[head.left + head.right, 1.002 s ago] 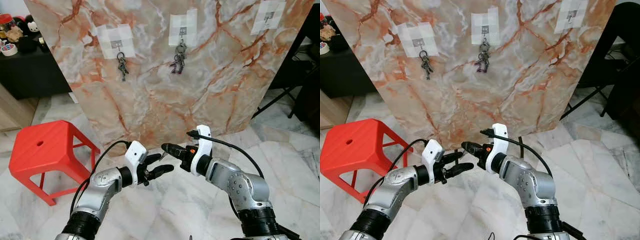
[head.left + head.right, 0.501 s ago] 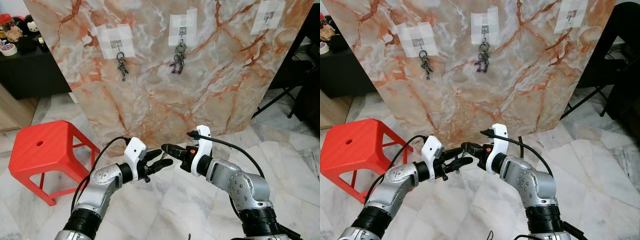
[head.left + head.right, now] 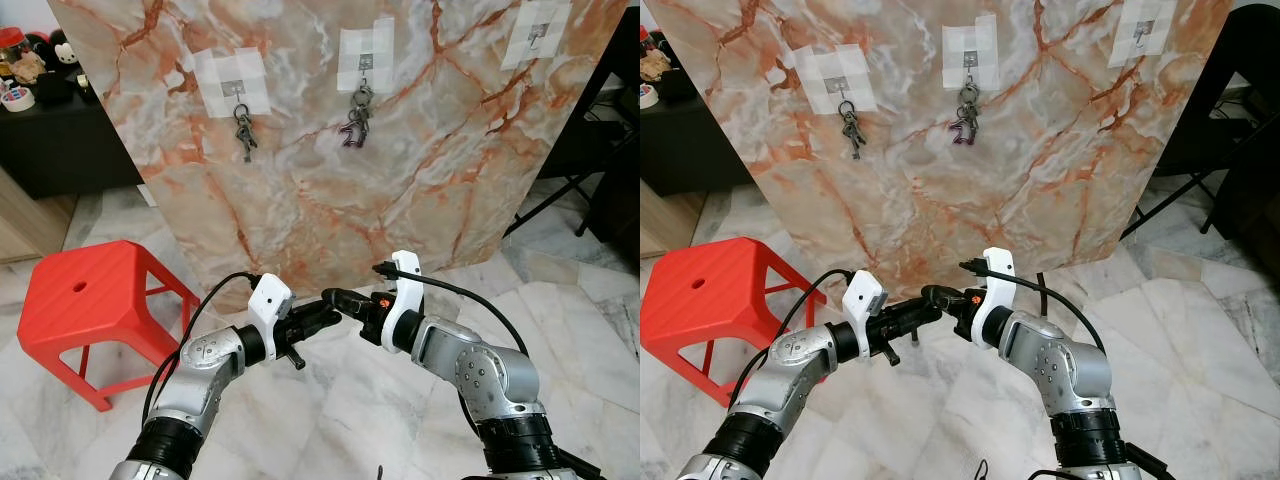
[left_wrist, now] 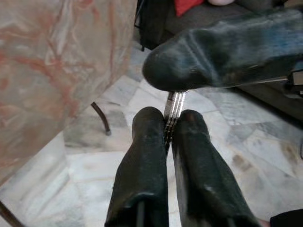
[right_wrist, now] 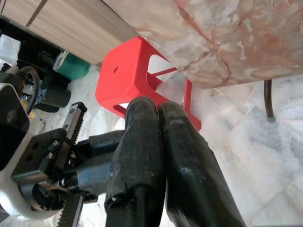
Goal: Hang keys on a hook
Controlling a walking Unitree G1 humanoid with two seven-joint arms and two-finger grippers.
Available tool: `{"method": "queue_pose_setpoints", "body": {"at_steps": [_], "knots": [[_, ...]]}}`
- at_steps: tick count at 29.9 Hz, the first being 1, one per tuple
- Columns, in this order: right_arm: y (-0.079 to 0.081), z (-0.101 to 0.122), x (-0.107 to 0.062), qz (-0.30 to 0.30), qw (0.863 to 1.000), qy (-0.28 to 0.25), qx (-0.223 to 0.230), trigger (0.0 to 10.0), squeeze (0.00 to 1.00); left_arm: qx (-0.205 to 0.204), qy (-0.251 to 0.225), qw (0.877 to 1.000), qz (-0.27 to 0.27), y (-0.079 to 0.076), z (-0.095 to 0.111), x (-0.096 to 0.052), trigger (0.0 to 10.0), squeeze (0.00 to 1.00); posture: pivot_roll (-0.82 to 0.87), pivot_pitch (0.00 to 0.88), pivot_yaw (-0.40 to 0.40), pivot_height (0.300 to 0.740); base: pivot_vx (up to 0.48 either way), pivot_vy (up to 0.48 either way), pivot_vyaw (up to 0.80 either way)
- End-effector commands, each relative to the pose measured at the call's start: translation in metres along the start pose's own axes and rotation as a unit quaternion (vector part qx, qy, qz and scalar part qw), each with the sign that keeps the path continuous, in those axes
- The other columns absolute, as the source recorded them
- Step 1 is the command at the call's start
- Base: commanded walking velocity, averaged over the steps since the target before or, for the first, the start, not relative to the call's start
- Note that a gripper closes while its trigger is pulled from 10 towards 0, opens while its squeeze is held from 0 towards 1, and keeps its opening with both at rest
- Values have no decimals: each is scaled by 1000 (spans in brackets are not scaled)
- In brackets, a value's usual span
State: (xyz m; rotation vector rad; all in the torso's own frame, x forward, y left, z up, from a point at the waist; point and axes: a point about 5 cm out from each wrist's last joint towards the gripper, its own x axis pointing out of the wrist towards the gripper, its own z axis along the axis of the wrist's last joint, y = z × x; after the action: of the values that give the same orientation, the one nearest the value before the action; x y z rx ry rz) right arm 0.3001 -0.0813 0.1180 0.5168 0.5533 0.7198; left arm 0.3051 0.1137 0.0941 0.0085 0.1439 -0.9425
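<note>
The left gripper (image 3: 325,316) and right gripper (image 3: 333,297) meet tip to tip low in front of the marble board (image 3: 400,170). In the left wrist view the left fingers (image 4: 144,156) are pressed together on the thin metal keys (image 4: 173,109), which stick up between their tips and touch the underside of the right gripper's fingers (image 4: 222,52). The right fingers are closed together; whether they also pinch the keys cannot be told. Above both grippers, on the board, two hooks already carry key bunches (image 3: 244,134) (image 3: 354,122), and a third hook (image 3: 537,33) up to the right is bare. A red stool (image 3: 85,300) stands left of the left arm.
</note>
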Motion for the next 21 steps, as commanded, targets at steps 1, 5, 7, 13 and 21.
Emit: {"method": "queue_pose_setpoints", "body": {"at_steps": [1,5,7,13,21], "knots": [[3,2,0,5,1000,-1,-6,10000,0,-2,-4,1000,6,2,-2,-3,0,0,0,158,13,740,0,0,0],[3,2,0,5,1000,-1,-7,10000,0,-4,-5,1000,5,1,-2,-4,0,0,3,158,14,740,0,0,0],[3,1,0,4,1000,-1,-7,10000,0,-4,-6,1000,4,1,-1,-4,0,0,3,158,14,740,0,0,0],[2,2,0,1,1000,-2,-6,10000,0,-8,-4,1000,2,1,-2,-4,0,0,4,157,14,740,0,0,0],[1,2,1,-5,1000,-8,-13,10000,0,-15,6,1000,-3,0,-4,-5,0,0,4,157,14,740,0,0,0]]}}
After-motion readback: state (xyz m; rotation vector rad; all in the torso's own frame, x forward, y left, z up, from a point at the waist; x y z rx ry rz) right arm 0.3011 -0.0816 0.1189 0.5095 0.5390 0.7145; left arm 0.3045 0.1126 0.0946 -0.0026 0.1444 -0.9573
